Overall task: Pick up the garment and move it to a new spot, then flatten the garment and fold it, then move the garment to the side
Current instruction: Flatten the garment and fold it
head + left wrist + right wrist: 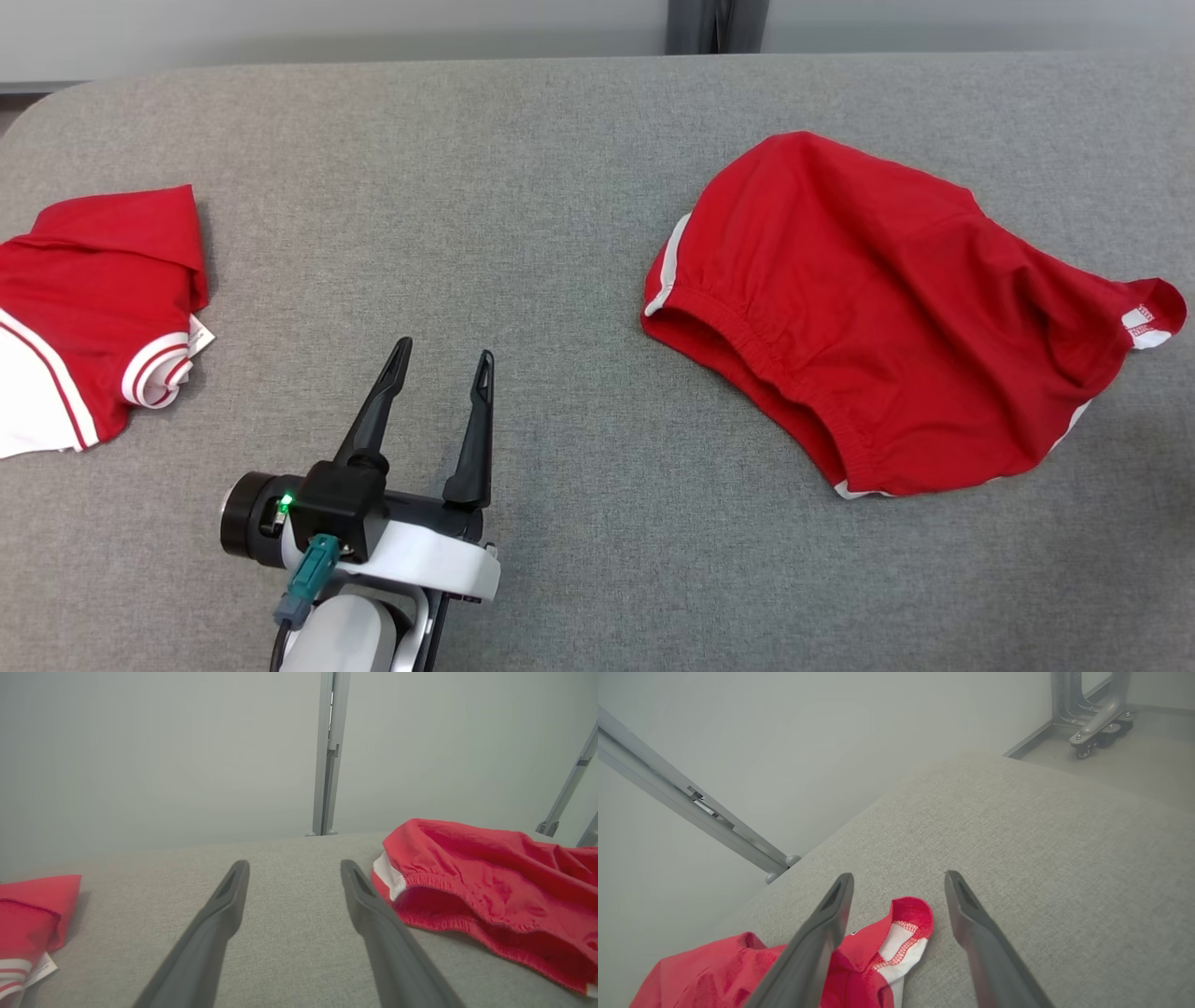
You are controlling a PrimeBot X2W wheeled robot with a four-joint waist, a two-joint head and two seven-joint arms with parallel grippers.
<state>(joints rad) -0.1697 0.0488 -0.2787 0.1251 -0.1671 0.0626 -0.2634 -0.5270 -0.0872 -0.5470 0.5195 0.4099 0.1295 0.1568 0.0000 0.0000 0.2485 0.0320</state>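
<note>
Though bare across middle, grey woven-fabric tabletop (pixel 560 187) carrying cloth at both ends. Right half: crumpled red cotton garment with elastic waistband and white side stripe (pixel 896 317), waistband facing robot. Far left edge, well apart: folded red-and-white garment with striped cuff (pixel 84 308). Left gripper (pixel 444 351) over bare cloth between them, dark fingers spread wide, holding nothing. Right gripper (pixel 899 876) spread wide too, red garment's corner lying loose between fingers, unpinched. White stripe on that corner, red seam stitching visible. Paper tag (pixel 199 334) beside cuff, blank or illegible.
</note>
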